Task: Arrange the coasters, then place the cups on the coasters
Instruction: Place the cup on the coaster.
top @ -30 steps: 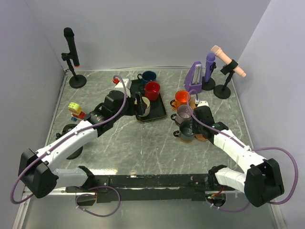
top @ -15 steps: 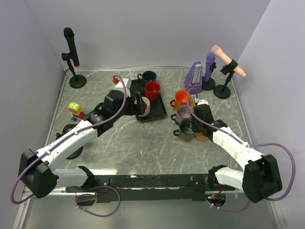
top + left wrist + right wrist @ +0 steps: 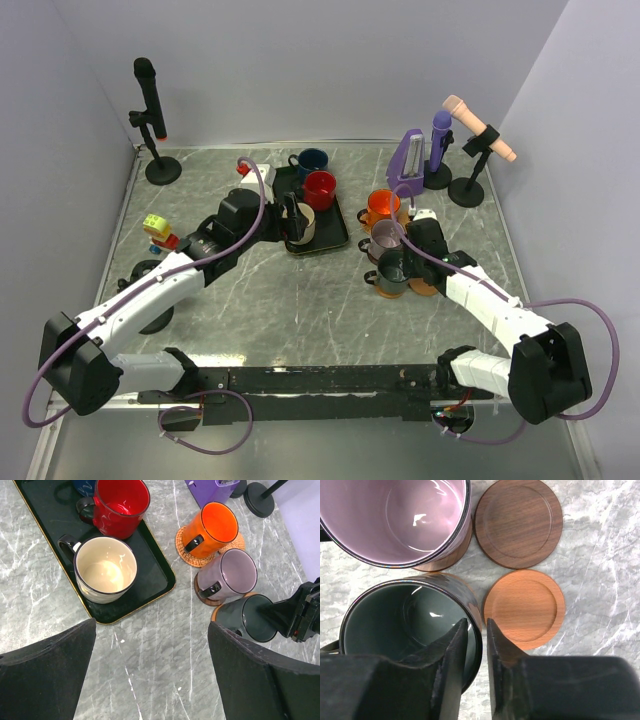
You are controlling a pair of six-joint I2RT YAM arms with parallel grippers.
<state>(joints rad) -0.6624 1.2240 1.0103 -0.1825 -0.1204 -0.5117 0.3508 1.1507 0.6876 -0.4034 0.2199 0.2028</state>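
Observation:
My right gripper straddles the rim of the dark grey-green cup, one finger inside and one outside, with a thin gap on each side. That cup stands on a light orange coaster. Behind it the mauve cup sits on a brown coaster, and the orange cup on a woven coaster. Three bare coasters lie beside them, one dark brown, one light orange and one woven. The cream cup, red cup and navy cup are at the black tray. My left gripper hangs open and empty above the tray's near corner.
A black microphone on a stand is at the back left. A purple object, a purple microphone and a peach one stand at the back right. A small toy sits at the left.
The right gripper's jaws have parted slightly around the dark grey-green cup's rim. The right arm shifted a little. The left arm has not moved.

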